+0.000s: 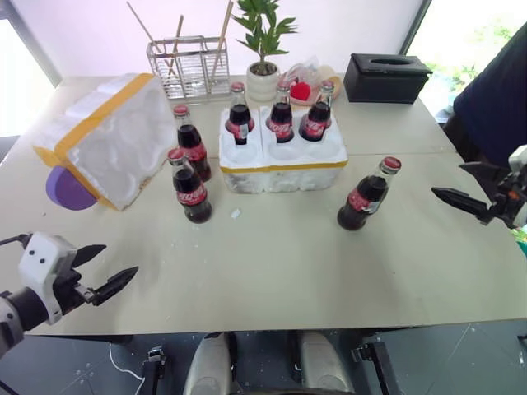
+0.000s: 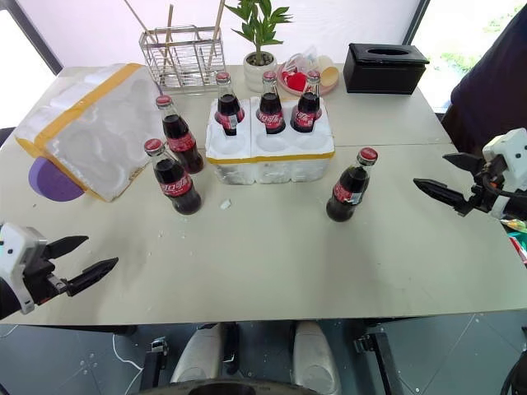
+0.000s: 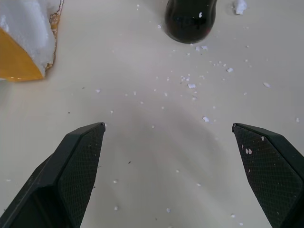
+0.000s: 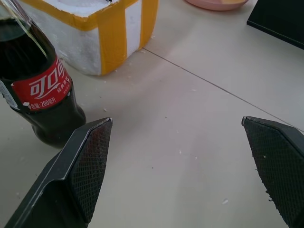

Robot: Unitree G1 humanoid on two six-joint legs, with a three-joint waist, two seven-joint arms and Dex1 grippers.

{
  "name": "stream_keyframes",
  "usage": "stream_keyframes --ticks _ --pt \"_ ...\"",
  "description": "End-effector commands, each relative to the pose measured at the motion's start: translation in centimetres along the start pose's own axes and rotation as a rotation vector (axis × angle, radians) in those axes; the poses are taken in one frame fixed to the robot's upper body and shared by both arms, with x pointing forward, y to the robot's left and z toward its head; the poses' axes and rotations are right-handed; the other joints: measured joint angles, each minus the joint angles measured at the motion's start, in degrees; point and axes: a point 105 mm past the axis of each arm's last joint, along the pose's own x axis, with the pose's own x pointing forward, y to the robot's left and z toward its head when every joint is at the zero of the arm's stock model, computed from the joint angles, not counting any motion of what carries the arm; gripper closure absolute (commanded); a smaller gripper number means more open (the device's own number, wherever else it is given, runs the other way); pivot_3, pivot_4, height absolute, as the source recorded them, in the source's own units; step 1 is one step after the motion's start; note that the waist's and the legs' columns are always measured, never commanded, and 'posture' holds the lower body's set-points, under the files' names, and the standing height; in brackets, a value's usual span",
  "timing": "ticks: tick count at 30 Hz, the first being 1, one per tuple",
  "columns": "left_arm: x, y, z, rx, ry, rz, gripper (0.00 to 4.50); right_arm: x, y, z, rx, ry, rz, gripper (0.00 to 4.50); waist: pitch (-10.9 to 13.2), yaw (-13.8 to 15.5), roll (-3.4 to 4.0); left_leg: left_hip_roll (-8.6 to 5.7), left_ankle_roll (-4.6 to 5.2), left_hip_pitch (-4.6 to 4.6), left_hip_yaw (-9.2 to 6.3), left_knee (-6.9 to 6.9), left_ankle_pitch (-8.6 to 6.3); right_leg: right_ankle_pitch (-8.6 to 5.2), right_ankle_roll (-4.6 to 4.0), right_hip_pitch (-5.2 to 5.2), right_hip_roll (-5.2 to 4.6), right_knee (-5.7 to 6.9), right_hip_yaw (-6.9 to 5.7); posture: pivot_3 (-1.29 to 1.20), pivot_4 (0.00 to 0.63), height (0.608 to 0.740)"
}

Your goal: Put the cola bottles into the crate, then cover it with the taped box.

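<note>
The crate point(image 1: 284, 164), a low white foam block with a thin yellow strip, sits mid-table. Three cola bottles point(image 1: 282, 117) stand in its back wells. Two more point(image 1: 190, 188) stand on the table just left of it, and one point(image 1: 366, 197) stands to its right, also close in the right wrist view point(image 4: 40, 90). The taped box point(image 1: 111, 136) lies tilted at the far left, its hollow side facing me. My left gripper point(image 1: 119, 259) hangs open over the table's near left edge. Open too, my right gripper point(image 1: 447, 179) hovers right of the lone bottle, apart from it.
Along the table's back stand a wire rack point(image 1: 189, 66) with sticks, a potted plant point(image 1: 262, 49), a pink plate point(image 1: 309, 89) of snacks and a black tissue box point(image 1: 387, 76). A purple disc point(image 1: 66, 189) lies under the taped box. A person point(image 1: 494, 90) stands at the right.
</note>
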Motion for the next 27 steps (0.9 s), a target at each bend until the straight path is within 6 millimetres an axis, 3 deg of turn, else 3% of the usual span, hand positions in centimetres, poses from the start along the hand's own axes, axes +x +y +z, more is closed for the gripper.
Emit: stream_keyframes --ticks 1,15,22,27 --pt "-0.3 -0.3 0.5 0.032 -0.012 0.001 0.01 -0.3 -0.5 1.2 -0.035 -0.039 -0.013 0.00 0.0 0.0 0.00 0.00 0.00 0.00 0.00 0.00 0.00 0.00 0.00 0.00 0.00 0.00 0.00 0.00 0.150 0.740" --pt "0.8 -0.5 2.2 -0.020 -0.094 -0.031 0.01 -0.5 -0.3 1.4 0.008 -0.054 0.005 0.00 0.0 0.1 0.00 0.00 0.01 0.00 -0.01 0.01 0.01 0.00 0.00 0.02 0.03 0.02 0.00 0.00 0.150 0.740" --pt "4.2 -1.0 5.2 0.027 -0.220 -0.086 0.01 -1.4 -0.1 7.4 -0.042 -0.129 0.114 0.00 0.1 0.1 0.25 -0.01 0.01 0.01 -0.01 0.10 0.01 0.03 -0.02 0.05 0.03 0.08 0.01 0.00 0.150 0.740" --pt "6.8 -1.2 7.0 0.044 -0.285 -0.126 0.01 -2.2 3.1 11.5 -0.101 -0.129 0.336 0.00 0.1 0.1 0.23 0.01 0.02 0.00 -0.06 0.00 0.01 0.02 -0.02 0.03 0.12 0.08 -0.01 0.00 0.150 0.740"
